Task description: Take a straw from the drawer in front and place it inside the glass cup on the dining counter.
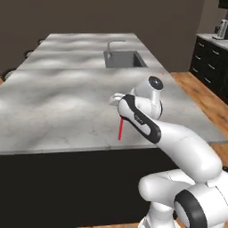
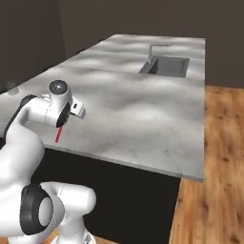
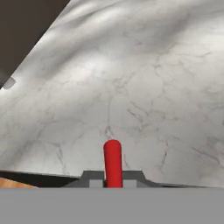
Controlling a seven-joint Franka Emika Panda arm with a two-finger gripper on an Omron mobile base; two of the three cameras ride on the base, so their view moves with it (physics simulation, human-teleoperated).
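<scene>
The marble surface point(image 1: 67, 102) is spread wide and bare around the sink point(image 1: 124, 59), with its near edge just under the arm, so open room for carrying is judged ample. The straw point(image 1: 120, 129) is held upright in the closed fingers point(image 3: 97, 178), well short of the sink. The carrying step is judged in hand; next, the cup must be found and the straw lowered in.

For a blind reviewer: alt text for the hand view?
A red straw stands up between the gripper's fingers, seen along its length. Beyond it spreads the veined marble dining counter, its dark edge at upper left.
</scene>
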